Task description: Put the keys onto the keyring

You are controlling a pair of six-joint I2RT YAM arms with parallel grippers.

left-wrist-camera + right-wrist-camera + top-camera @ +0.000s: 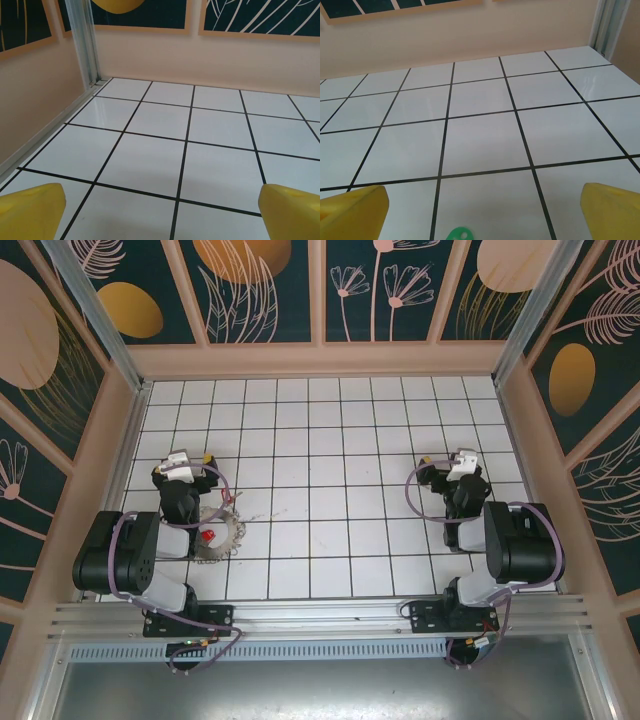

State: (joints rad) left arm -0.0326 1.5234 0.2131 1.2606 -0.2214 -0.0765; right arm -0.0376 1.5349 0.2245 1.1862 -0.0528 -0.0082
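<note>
You are starting with both sets of fingers spread wide and empty: the left gripper (160, 215) shows its yellow fingers (30, 210) at the two lower corners of its wrist view with bare tiled surface (150, 165) between them, and the right gripper (480, 215) looks the same. The keyring (233, 532) lies flat on the surface by the left arm, with the left gripper just beyond it on the far side. A red-tagged key (208, 536) sits at the keyring's middle, though you cannot tell from above whether it is threaded or merely lying there. Well apart to the keyring's right, a green tag (459, 234) peeks in at the bottom of the right wrist view, just short of the right fingers; its metal part is out of sight. Expect the keys to be very light, stiff and slippery, likely to skate across the glossy tiles, so pinch them by the plastic tag. The keyring looks thin and rigid and lies flush, so take it across the rim, one finger through the central hole.
</note>
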